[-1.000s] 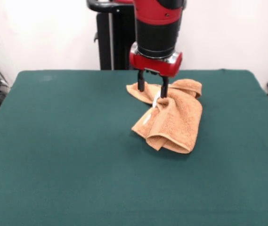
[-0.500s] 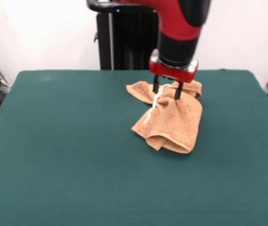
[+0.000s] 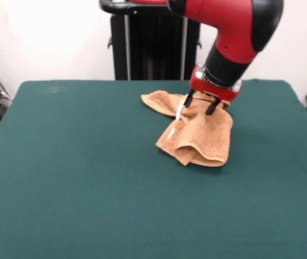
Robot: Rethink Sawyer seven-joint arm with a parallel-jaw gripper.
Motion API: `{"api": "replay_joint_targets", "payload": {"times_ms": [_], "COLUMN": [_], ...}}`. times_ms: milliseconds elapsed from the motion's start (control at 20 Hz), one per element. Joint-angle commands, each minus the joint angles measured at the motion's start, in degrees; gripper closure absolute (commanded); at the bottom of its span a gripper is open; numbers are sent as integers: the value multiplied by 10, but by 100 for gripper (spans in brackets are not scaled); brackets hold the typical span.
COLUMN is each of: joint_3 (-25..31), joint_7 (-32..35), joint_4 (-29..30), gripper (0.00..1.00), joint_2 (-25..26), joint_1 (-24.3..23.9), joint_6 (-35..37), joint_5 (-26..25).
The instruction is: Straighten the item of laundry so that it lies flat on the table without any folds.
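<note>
Your towel [image 3: 199, 132] sits bunched and folded over itself toward the far right of the table [image 3: 72, 178], with a white tag [image 3: 179, 111] showing on its upper edge. The claw [image 3: 200, 103] is tilted and down at the towel's far edge with its two fingers wide open; no cloth is pinched between them. This reads as the spreading step, barely begun: next you'll likely need a firm grip on that edge and a pull outward so the doubled layers open.
</note>
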Motion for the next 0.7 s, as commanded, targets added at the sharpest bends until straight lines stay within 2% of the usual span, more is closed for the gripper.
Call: {"api": "replay_joint_targets", "payload": {"times_ms": [50,700], "joint_3": [-22,-28], "joint_7": [182,205], "joint_4": [-58,-36], "gripper": [0,0], "joint_2": [37,-6], "joint_1": [13,22], "joint_6": [97,116], "joint_5": [21,31]}}
